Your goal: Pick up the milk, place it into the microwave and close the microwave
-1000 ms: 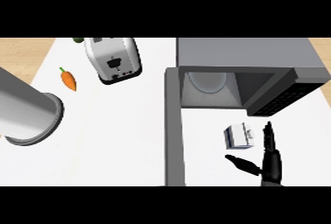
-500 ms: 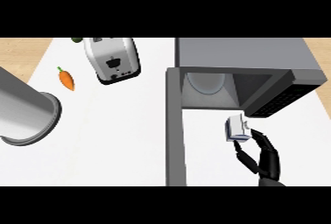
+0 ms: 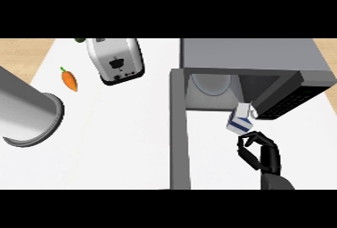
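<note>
In the head view, the milk [image 3: 240, 119] is held tilted at the mouth of the open microwave [image 3: 250, 55], its lower end pinched by the curled fingers [image 3: 248, 141] of the right hand [image 3: 266, 156]. Setting it inside and closing the door [image 3: 289, 95] are judged left to do.

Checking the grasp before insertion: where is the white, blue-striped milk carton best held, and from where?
Probably the milk carton by its flat-sided near end, from the robot's side, where the right hand pinches it: its far end points into the open grey microwave.
</note>
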